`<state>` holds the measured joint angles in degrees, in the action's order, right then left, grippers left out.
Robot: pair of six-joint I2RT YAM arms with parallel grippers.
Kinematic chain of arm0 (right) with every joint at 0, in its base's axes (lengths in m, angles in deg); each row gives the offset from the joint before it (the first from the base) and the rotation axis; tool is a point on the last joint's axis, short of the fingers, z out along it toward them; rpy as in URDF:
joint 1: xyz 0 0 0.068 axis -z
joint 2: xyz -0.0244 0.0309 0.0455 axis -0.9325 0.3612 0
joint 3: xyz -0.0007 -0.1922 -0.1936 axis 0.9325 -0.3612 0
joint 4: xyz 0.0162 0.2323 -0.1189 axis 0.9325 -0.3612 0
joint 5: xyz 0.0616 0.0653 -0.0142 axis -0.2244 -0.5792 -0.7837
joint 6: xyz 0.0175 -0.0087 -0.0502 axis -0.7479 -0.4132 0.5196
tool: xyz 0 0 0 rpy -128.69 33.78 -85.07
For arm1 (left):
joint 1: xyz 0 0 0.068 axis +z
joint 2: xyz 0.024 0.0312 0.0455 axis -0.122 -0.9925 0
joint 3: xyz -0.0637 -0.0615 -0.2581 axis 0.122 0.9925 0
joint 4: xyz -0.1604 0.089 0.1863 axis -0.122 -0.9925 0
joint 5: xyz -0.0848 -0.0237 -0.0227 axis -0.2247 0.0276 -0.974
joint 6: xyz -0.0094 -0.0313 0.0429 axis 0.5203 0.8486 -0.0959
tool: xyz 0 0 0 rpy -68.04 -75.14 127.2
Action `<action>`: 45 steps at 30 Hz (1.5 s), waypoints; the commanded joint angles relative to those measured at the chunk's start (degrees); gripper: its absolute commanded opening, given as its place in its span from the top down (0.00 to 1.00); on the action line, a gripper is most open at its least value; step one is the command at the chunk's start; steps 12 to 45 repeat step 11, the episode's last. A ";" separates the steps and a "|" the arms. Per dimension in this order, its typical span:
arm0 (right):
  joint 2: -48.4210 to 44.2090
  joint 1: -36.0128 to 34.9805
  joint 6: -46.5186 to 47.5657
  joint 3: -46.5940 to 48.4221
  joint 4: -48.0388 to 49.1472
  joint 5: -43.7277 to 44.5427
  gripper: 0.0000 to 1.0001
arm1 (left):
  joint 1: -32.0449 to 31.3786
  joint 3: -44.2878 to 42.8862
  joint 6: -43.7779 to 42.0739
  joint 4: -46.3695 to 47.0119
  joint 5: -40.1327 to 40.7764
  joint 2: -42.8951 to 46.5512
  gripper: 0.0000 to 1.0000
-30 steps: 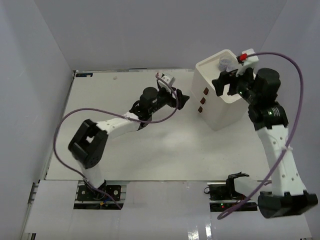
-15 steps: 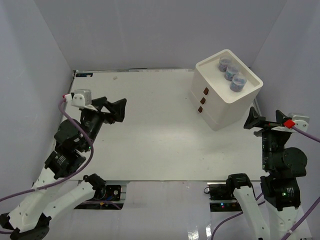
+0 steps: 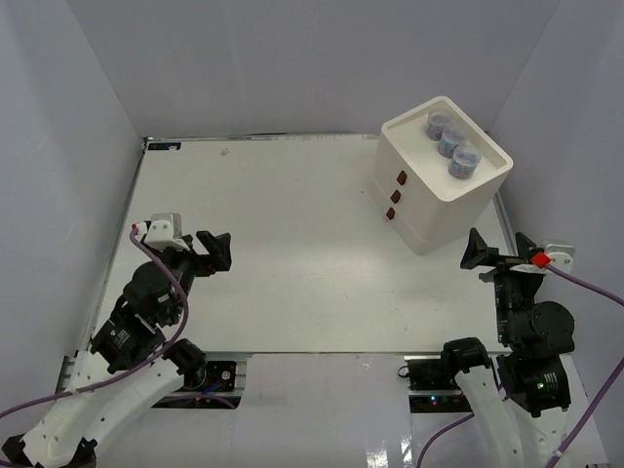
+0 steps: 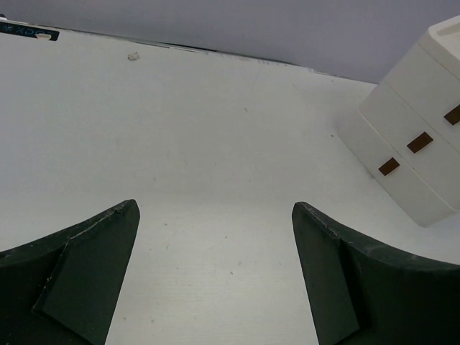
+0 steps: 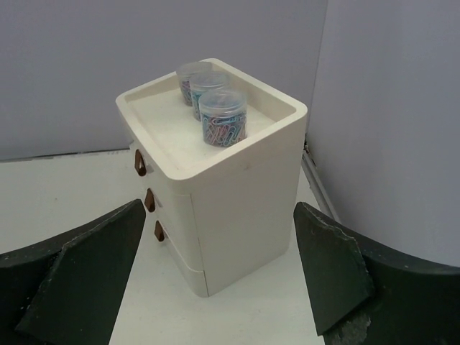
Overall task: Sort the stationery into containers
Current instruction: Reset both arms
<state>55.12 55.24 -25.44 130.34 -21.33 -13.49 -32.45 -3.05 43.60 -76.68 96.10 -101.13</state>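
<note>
R gripper (image 5: 217, 210) is parked high by its base, jaws spread wide, nothing btwn them. L gripper (image 4: 214, 208) is the same: wide open, empty, near its own base.

The box (image 3: 448, 210) sits at the far-right of the table (image 3: 292, 244). It's straight ahead of the R gripper and near it. From the L gripper it's well apart, off to the far right. So the R arm is the nearer one, by a lot.

3 jars (image 3: 449, 142) stand upright in the tray top, w/ what look like coloured clips inside. They're in a row running diagonally, far-left to near-right. All 3 drawers are shut, and their handles (image 3: 395, 195) face the L side, so a drawer pull would prob. suit the L arm's angle better.

No loose pens, bands or tape show in any view. Sorting looks about done, imo.

Writing: no brand or label on the box or jars. There's a dark sticker (image 3: 164, 146) at the far-left table corner, too small to read.
</note>
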 commanded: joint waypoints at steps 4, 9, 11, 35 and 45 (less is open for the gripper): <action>-0.56 -0.83 1.35 -0.14 3.96 0.12 0.10 | 0.17 0.70 0.57 -0.36 0.99 -3.14 0.02; -0.56 -1.00 1.88 -0.58 4.22 0.47 0.10 | 0.09 2.02 1.18 0.60 -0.33 -3.06 0.02; -0.13 -1.00 1.79 -0.67 4.66 -0.06 0.10 | 0.09 2.37 1.53 0.78 -0.85 -3.41 0.02; -0.13 -1.00 1.79 -0.67 4.66 -0.06 0.10 | 0.09 2.37 1.53 0.78 -0.85 -3.41 0.02; -0.13 -1.00 1.79 -0.67 4.66 -0.06 0.10 | 0.09 2.37 1.53 0.78 -0.85 -3.41 0.02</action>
